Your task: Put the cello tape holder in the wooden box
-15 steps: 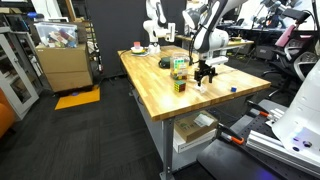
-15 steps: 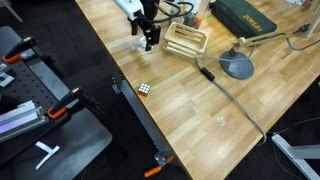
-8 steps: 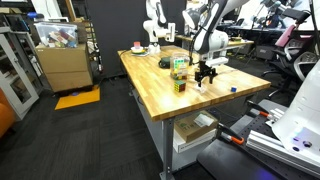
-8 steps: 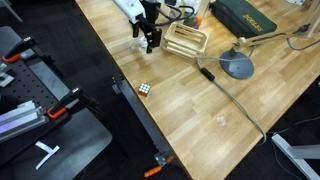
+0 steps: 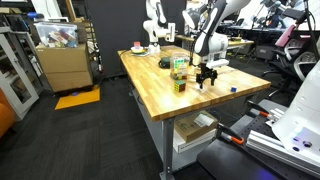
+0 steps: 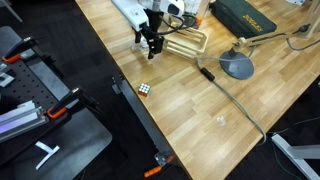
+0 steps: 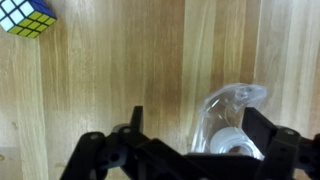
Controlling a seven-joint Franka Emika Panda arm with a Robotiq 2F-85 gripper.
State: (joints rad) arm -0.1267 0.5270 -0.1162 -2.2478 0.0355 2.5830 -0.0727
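Cello tape holder [image 7: 232, 120] is bracketed, unclamped, by the wide-open gripper [image 7: 195, 135], offset toward one jaw; the wooden box [image 6: 190, 42] is located just beside the gripper.

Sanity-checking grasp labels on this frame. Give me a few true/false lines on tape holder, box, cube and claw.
1. The tape holder is in the box. False: it lies on the table, between the claw's fingers.
2. The claw is open. True.
3. The cube sits on the table, outside the box. True.
4. The claw holds the cube. False: the cube lies apart from it, untouched.
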